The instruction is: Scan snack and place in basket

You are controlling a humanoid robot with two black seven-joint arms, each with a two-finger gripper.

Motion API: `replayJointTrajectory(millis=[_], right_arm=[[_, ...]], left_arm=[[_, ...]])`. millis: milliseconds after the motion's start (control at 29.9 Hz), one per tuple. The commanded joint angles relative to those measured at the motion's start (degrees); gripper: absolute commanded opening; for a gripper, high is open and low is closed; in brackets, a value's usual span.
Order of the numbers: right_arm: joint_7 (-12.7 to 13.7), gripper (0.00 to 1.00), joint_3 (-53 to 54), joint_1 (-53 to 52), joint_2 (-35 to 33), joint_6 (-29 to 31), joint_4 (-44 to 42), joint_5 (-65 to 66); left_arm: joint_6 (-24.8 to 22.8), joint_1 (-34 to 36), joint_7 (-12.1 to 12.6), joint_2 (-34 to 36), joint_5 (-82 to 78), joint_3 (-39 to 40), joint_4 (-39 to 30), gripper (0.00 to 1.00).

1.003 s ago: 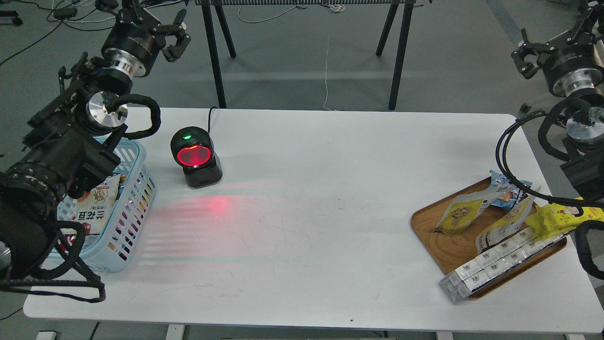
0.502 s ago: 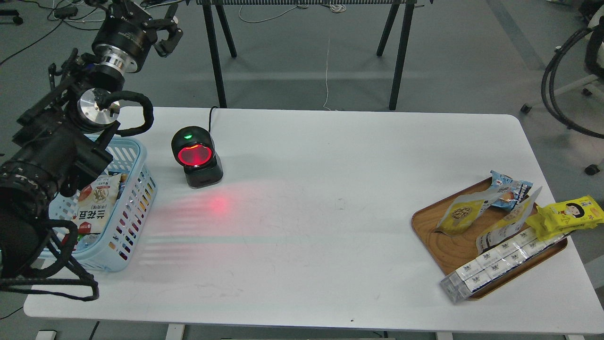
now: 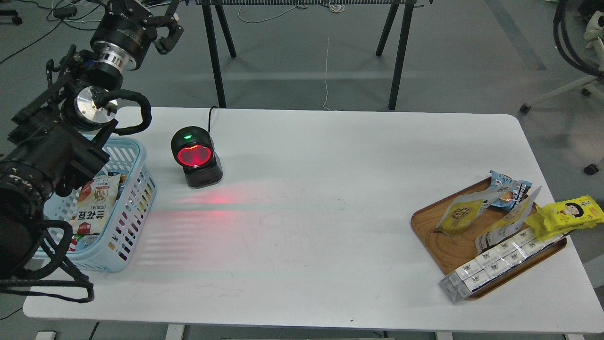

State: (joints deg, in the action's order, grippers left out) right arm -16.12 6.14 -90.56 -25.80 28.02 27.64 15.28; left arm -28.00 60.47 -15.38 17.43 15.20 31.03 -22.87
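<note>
The snack (image 3: 460, 213), a small pouch with a yellow front and a round picture of tan nuts, lies on the brown wooden tray (image 3: 436, 243) at the right of the table. The light blue basket (image 3: 134, 198) stands at the table's left edge with a white bag (image 3: 94, 208) inside it. My left gripper (image 3: 170, 26) is raised beyond the table's far left corner, above and behind the basket; its fingers are spread and hold nothing. My right gripper is out of view; only cables show at the top right.
A black scanner (image 3: 196, 158) with a glowing red window stands right of the basket and casts red light on the white table (image 3: 306, 226). The tray also holds a second pouch (image 3: 507, 224), a small blue packet (image 3: 507, 189), a bright yellow cartoon pack (image 3: 568, 215) and a long clear box (image 3: 495, 264).
My right arm has drawn back out of view at the right. My left arm has shifted slightly up and to the left. The things on the tray have not moved.
</note>
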Motion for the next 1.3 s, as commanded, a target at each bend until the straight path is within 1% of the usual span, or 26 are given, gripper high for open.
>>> replayJointTrajectory(millis=[0, 33, 100, 268, 401, 602, 769, 903, 1037, 1104, 1271], right_arm=[[-2.50, 0.99, -6.39, -2.86, -0.04, -0.02, 5.92, 10.53], [-3.29, 0.99, -7.45, -3.74, -0.22, -0.02, 7.85, 13.69], [-4.00, 0.99, -8.42, -5.24, -0.48, -0.02, 11.02, 19.41], [-4.53, 0.99, -11.23, -7.44, -0.13, -0.02, 18.66, 33.03], [-7.86, 0.99, -14.74, -7.71, 0.13, -0.02, 24.64, 41.47], [-9.71, 0.99, -20.28, -8.49, 0.22, -0.02, 35.45, 54.48], [-11.82, 0.99, -28.27, -10.25, -0.57, -0.02, 45.55, 68.44], [-11.88, 0.98, -32.94, -10.34, -2.67, -0.02, 48.73, 82.15], [-11.88, 0.98, -38.56, -10.25, -3.64, -0.02, 48.91, 96.75], [-11.88, 0.97, -41.29, -10.25, -4.61, -0.02, 48.82, 100.46], [-11.88, 0.95, -44.19, -9.29, -7.07, -0.02, 48.91, 102.31]], left_arm=[[0.00, 0.00, 0.00, -0.03, 0.00, 0.00, 0.02, 1.00], [0.00, 0.09, 0.00, -0.12, 0.00, 0.00, 0.02, 1.00], [0.00, 0.09, 0.00, -0.03, 0.00, 0.00, 0.02, 1.00], [0.00, -0.53, -0.35, 0.67, 0.00, 0.70, 0.11, 1.00], [0.00, -0.62, -0.44, 0.67, 0.00, 0.88, 0.11, 1.00], [0.00, -0.44, -0.53, 0.15, 0.00, 0.44, 0.02, 1.00], [0.00, -0.44, -0.44, -0.65, -0.09, 0.00, 0.02, 1.00], [0.00, -0.62, -0.35, -0.65, -0.09, -0.09, 0.02, 1.00], [0.00, -0.79, -0.35, -0.65, -0.09, -0.18, 0.02, 1.00], [0.00, -0.79, -0.35, -0.47, -0.09, -0.18, 0.02, 1.00], [0.00, -0.79, -0.35, -0.65, -0.09, -0.18, 0.11, 1.00]])
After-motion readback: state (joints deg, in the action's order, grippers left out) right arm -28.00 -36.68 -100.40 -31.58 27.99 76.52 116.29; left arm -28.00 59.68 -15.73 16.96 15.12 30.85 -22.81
